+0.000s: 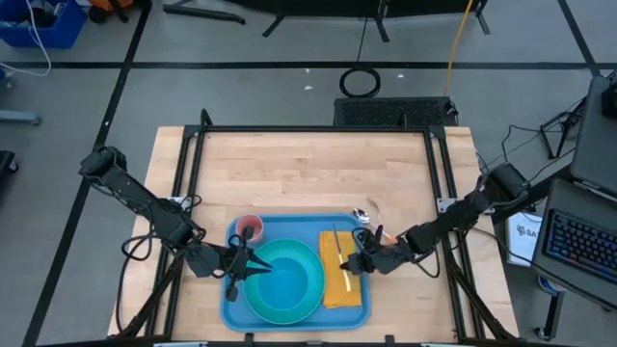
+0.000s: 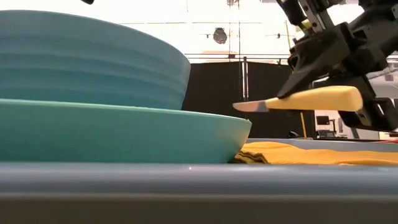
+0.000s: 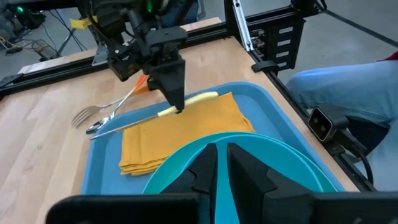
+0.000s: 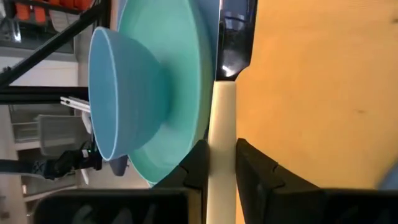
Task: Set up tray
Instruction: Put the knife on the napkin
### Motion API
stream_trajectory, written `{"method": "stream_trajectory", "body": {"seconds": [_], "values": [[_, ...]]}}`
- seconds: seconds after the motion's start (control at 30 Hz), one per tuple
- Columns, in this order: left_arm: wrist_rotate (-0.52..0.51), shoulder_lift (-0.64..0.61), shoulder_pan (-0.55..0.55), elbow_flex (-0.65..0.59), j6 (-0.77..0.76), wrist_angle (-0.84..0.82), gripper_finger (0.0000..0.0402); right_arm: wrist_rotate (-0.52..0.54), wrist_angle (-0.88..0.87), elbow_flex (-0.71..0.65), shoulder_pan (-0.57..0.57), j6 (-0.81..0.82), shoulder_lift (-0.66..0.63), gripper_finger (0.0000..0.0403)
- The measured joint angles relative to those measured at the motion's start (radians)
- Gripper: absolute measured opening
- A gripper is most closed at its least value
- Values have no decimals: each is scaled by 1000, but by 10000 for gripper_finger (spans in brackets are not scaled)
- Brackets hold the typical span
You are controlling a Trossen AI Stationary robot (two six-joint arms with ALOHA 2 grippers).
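Note:
The blue tray (image 1: 231,310) lies at the table's near middle. On it sit a cyan plate (image 1: 313,294) with a blue bowl (image 1: 289,275) standing on it, and to their right a folded yellow napkin (image 1: 355,294). My right gripper (image 1: 353,263) is shut on a knife with a pale yellow handle (image 3: 186,102), above the napkin (image 3: 180,134). My left gripper (image 1: 268,268) hovers over the bowl's left side. Its fingers (image 3: 205,171) are drawn together to a narrow slit and touch nothing that I can see. My right gripper pinches the knife's handle (image 4: 222,124) between its two fingers, close to where the blade (image 3: 124,123) begins. The fingers (image 3: 175,87) slant down from the table's right and lie across the knife. The knife is lifted clear of the napkin (image 2: 292,152) and roughly level (image 2: 311,99).
A pink cup (image 1: 250,228) stands in the tray's far left corner. A fork (image 3: 87,115) and a spoon (image 1: 363,214) lie on the wood just beyond the tray's far right corner. Black frame rails (image 1: 443,193) border the table. A person's blue-clad leg (image 3: 348,93) shows off the table's near side.

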Motion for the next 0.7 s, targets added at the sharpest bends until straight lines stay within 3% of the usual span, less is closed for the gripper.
{"method": "stream_trajectory", "body": {"seconds": [0.3, 0.6, 0.7], "values": [[0, 0, 0, 0, -9, -3, 42, -2, 6, 58, 5, 46, 134, 42], [0, 0, 0, 0, -8, -10, 42, 33, 2, 59, 11, 74, 142, 42], [0, 0, 0, 0, -10, -9, 42, 43, 8, 59, 8, 82, 142, 66]]}}
